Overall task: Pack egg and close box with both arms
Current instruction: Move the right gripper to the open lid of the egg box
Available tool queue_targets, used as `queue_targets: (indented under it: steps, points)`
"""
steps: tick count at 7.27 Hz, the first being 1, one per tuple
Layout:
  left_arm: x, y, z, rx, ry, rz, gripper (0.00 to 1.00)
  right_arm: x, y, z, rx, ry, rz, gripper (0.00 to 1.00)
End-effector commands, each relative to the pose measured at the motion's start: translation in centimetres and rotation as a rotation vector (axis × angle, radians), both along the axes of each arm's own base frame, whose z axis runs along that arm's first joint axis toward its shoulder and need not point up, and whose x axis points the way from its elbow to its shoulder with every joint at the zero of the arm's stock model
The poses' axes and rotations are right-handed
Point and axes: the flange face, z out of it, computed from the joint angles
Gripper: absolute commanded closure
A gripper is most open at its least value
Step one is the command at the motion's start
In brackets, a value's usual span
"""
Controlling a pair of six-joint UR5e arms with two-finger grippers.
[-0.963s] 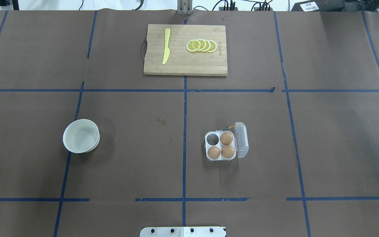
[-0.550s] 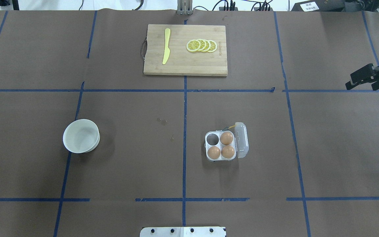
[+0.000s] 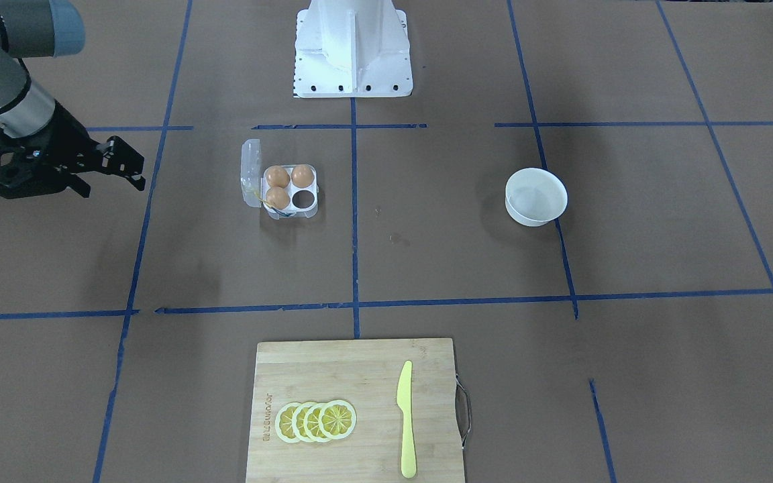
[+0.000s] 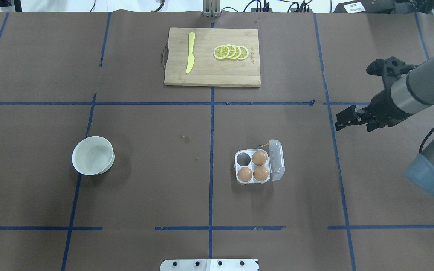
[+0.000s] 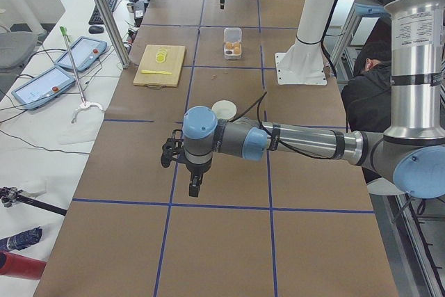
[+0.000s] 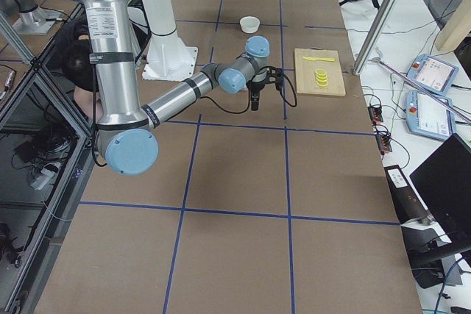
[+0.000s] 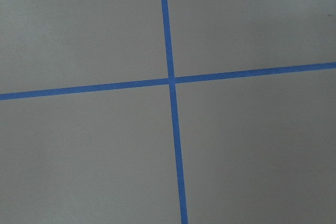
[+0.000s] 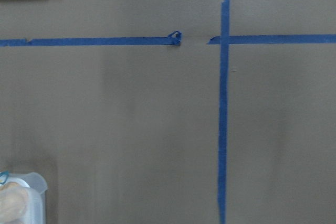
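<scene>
You've got the right arm (image 4: 416, 90) coming in from the 3 o'clock edge of the overhead view, forearm angled toward the table middle and wrist bent down. The right gripper (image 4: 352, 127) hangs above bare mat just past a tape line, fingers pointing down and looking spread, nothing between them. It sits at about 2 o'clock from the box (image 4: 237, 168) and well apart from it. The box is at roughly 4 o'clock from table centre, and its lid (image 4: 277, 160) stands open on the 3 o'clock side. Three brown eggs (image 4: 259, 158) fill three cells, while the 10 o'clock cell shows a dark hole. Your right wrist camera catches the box corner at its lower left and a board corner at its upper left. The left arm (image 5: 306, 142) shows only in the left side view. It is stretched out level over the table's left end with the wrist turned down. The left gripper (image 5: 195, 187) points straight down over a tape line; you can't tell from there whether its fingers are apart. Its wrist camera sees just a tape cross (image 7: 171, 80). The bowl (image 4: 106, 165) is at 9 o'clock. The board (image 4: 209, 73) is at 12, with the knife (image 4: 190, 52) and lemon slices (image 4: 231, 52) on it.
</scene>
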Motion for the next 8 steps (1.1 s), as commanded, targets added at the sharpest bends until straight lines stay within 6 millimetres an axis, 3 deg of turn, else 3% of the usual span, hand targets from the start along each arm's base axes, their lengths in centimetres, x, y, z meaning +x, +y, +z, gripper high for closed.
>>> queue_targets:
  steps: [1, 2, 3, 4, 5, 6, 8]
  points:
    - [0.0, -0.1, -0.1, 0.002, 0.001, 0.000, 0.00, -7.0, 3.4, -3.6, -0.014, -0.034, 0.032, 0.00]
    - [0.0, -0.2, -0.2, 0.004, 0.001, 0.000, 0.00, -10.2, 5.0, -5.4, 0.001, -0.035, 0.064, 0.00]
    - [0.0, -0.2, -0.2, 0.005, 0.001, 0.000, 0.00, -14.3, 6.9, -9.5, -0.006, -0.086, 0.080, 0.00]
    - [0.1, -0.2, -0.2, 0.004, 0.001, 0.002, 0.00, -16.6, 7.7, -12.2, 0.004, -0.112, 0.142, 0.00]
    - [0.0, -0.2, -0.2, 0.004, 0.001, 0.000, 0.00, -16.5, 7.7, -14.2, 0.017, -0.145, 0.146, 0.00]
    - [0.0, -0.2, -0.2, 0.004, 0.001, 0.000, 0.00, -16.2, 7.2, -14.0, 0.014, -0.137, 0.153, 0.00]
    - [0.0, -0.1, -0.1, 0.004, 0.001, 0.000, 0.00, -13.2, 4.1, -12.3, -0.061, 0.009, 0.176, 0.00]
